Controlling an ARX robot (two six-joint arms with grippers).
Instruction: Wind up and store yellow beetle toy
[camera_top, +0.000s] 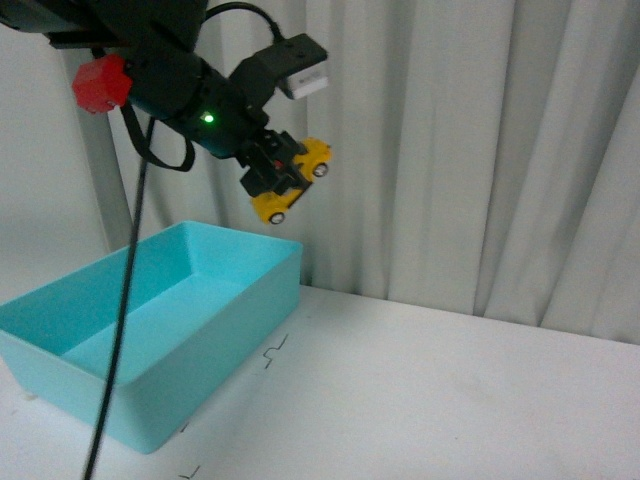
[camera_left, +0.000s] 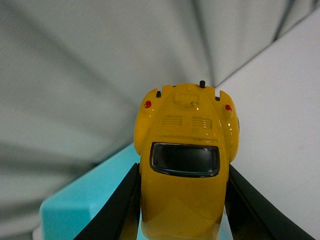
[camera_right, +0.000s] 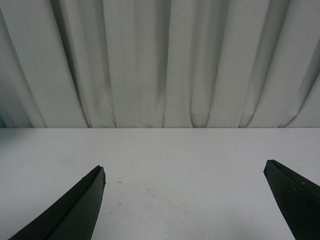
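Your turquoise bin (camera_top: 150, 400) sits at the left on the table (camera_top: 450, 380). Above the bin's far corner, your left tool (camera_top: 275, 175) clamps the yellow beetle toy (camera_top: 292, 185) by its flanks, probably held high to clear the bin's wall. Your right tool (camera_right: 184, 165) gapes wide and empty. I can read no writing anywhere.

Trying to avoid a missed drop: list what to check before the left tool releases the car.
1. Car gripped by left tool, a finger on each side: ok.
2. Car inside the bin's rim line: cannot tell; the front view shows it high up near the far right corner.
3. Bin upright, top open: ok.
4. Right tool open, holding nothing, over the table: ok.
5. Car wound up: cannot tell.
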